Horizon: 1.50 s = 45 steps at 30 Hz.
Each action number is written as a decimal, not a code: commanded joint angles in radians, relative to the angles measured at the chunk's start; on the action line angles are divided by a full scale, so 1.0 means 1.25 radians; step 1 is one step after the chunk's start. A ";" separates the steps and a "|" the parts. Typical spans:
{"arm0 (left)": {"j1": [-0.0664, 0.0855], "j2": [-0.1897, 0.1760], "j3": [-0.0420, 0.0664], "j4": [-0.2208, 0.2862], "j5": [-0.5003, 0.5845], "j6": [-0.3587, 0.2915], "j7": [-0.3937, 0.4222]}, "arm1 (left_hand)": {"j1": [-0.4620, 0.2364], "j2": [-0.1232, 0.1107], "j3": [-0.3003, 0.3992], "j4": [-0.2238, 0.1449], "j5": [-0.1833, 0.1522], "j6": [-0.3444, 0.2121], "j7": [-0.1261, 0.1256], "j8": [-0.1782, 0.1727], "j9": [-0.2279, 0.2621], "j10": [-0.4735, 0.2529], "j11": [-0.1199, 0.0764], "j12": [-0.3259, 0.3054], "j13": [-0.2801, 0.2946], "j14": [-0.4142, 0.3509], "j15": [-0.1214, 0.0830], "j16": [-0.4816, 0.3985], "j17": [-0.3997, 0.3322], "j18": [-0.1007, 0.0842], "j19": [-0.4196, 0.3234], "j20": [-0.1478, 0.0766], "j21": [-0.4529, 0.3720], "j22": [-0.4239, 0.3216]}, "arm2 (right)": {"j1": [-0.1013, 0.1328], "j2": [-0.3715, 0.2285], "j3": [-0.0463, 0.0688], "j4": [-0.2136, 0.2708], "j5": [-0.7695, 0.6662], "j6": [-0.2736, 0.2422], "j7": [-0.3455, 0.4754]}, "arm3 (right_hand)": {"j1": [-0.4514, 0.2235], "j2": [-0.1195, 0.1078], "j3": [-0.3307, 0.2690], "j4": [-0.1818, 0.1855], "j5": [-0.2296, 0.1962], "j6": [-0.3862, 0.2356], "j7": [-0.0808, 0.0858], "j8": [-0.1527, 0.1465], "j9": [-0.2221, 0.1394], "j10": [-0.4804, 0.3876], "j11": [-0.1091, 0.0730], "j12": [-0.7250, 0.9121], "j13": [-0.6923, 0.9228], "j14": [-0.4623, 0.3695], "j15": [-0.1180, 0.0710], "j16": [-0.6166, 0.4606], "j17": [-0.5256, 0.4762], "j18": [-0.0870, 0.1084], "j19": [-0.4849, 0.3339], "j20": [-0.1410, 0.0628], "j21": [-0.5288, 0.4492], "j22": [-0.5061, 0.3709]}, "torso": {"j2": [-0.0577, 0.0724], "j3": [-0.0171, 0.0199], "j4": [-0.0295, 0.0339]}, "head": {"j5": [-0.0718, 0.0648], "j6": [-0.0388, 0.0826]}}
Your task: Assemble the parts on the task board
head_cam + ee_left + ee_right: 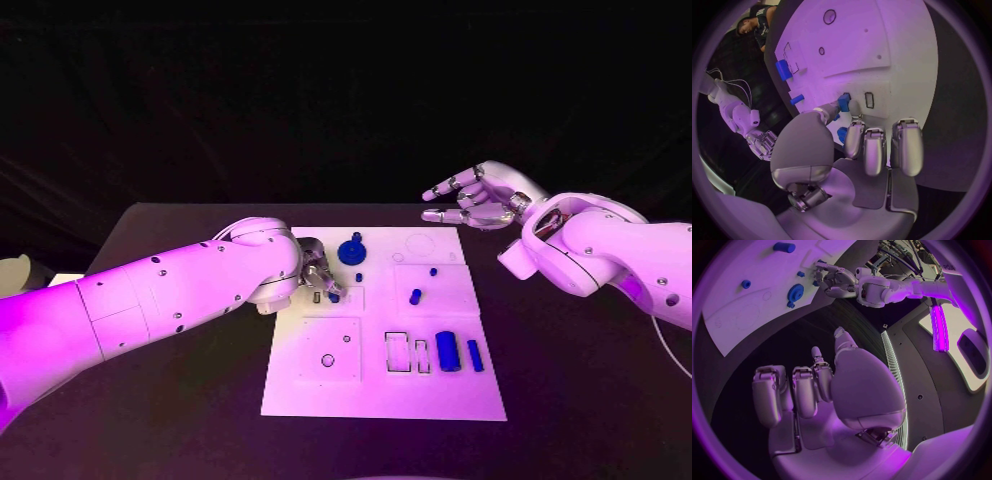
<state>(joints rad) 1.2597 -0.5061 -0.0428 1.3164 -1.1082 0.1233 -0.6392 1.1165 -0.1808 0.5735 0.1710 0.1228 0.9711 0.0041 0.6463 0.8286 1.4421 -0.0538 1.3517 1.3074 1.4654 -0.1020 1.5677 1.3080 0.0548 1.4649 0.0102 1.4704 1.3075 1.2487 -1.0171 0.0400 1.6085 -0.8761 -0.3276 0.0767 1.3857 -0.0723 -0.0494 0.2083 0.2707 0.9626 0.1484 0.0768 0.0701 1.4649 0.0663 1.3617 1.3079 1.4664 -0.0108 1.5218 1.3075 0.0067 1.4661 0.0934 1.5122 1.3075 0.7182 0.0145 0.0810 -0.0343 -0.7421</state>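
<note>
While the right hand [473, 199] is held closed above the bench [173, 400] beyond the task board [382, 395], a small blue part [843, 103] is pinched by the left hand's [315, 272] fingers [856, 139] over the board's left edge.

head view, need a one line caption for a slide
Left hand pinches a small blue part over the white task board while the right hand hovers empty beyond its far corner.
</note>
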 commanded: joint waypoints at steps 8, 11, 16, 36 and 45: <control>-0.014 0.000 -0.010 -0.006 -0.002 0.035 -0.016 | -0.009 -0.005 -0.060 0.018 0.000 0.005 -0.003 0.005 0.004 0.005 -0.007 0.007 0.007 0.084 -0.009 0.002 0.210 -0.012 0.018 -0.008 0.005 0.071 | 0.000 0.000 0.000 0.001 0.001 0.010 0.005 | -0.003 0.007 -0.003 0.000 -0.002 0.005 -0.001 0.002 0.000 0.014 -0.006 -0.006 0.126 0.067 -0.004 -0.004 0.139 0.015 0.040 -0.004 -0.006 0.128 | 0.000 0.0001 0.0004 | -0.001 -0.003; -0.014 0.000 -0.010 -0.006 -0.002 0.036 -0.016 | -0.008 -0.009 -0.086 0.025 0.001 0.006 -0.003 0.005 0.006 0.006 -0.008 0.008 0.008 0.084 -0.009 0.002 0.210 -0.012 0.018 -0.008 0.006 0.072 | -0.001 0.000 0.000 0.001 0.001 0.010 0.007 | -0.004 0.007 -0.004 0.000 -0.002 0.005 -0.001 0.002 0.000 0.014 -0.006 -0.007 0.125 0.066 -0.004 -0.005 0.137 0.016 0.038 -0.004 -0.007 0.126 | 0.000 0.0001 0.0005 | 0.001 -0.002; -0.014 0.000 -0.010 -0.007 -0.002 0.037 -0.016 | -0.002 -0.006 -0.129 0.042 0.002 0.010 -0.005 0.008 0.009 0.008 -0.009 0.011 0.011 0.084 -0.011 0.002 0.210 -0.013 0.021 -0.009 0.008 0.077 | -0.001 -0.001 0.000 0.002 0.001 0.008 0.007 | -0.004 0.007 -0.004 0.000 -0.002 0.005 -0.001 0.002 0.000 0.013 -0.006 -0.009 0.124 0.066 -0.004 -0.006 0.136 0.016 0.037 -0.004 -0.008 0.124 | -0.001 0.0004 0.0007 | 0.002 -0.002; -0.017 -0.010 -0.007 -0.003 0.007 0.017 -0.014 | 0.004 0.030 -0.370 0.097 0.003 0.013 -0.005 0.016 0.020 0.011 -0.009 0.015 0.016 0.084 -0.011 0.002 0.210 -0.015 0.026 -0.010 0.011 0.088 | -0.001 -0.004 0.000 0.000 0.003 0.002 0.010 | -0.013 0.007 -0.012 0.004 -0.005 0.005 -0.001 0.001 0.000 0.012 -0.005 -0.011 0.123 0.065 -0.004 -0.008 0.133 0.017 0.035 -0.003 -0.011 0.120 | -0.001 -0.0005 0.0009 | 0.002 0.000; -0.017 -0.027 0.005 0.021 0.045 -0.035 -0.008 | -0.056 0.058 -0.460 0.098 -0.008 0.006 -0.004 0.015 0.023 0.009 -0.009 0.013 0.014 0.084 -0.012 0.002 0.210 -0.015 0.027 -0.011 0.012 0.090 | -0.003 -0.001 0.000 -0.007 0.009 0.003 0.013 | -0.015 0.007 -0.014 0.005 -0.005 0.005 -0.001 0.001 0.000 0.011 -0.005 -0.014 0.122 0.065 -0.004 -0.009 0.131 0.017 0.034 -0.003 -0.012 0.118 | -0.001 -0.0005 0.0007 | 0.005 0.005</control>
<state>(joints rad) 1.2450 -0.5378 -0.0341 1.3371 -1.0959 0.0918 -0.6351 1.0530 -0.1082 0.0043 0.2939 0.1160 0.9828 -0.0049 0.6611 0.8557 1.4528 -0.0645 1.3672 1.3077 1.4653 -0.1089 1.5677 1.3075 0.0546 1.4648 0.0031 1.4792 1.3073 1.2467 -1.0199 0.0400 1.6003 -0.8688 -0.3287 0.0806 1.3789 -0.0655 -0.0608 0.2140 0.2669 0.9626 0.1484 0.0768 0.0701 1.4649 0.0663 1.3504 1.3093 1.4664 -0.0108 1.5142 1.3080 0.0221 1.4661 0.0934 1.5023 1.3079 0.7175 0.0137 0.0819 -0.0296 -0.7380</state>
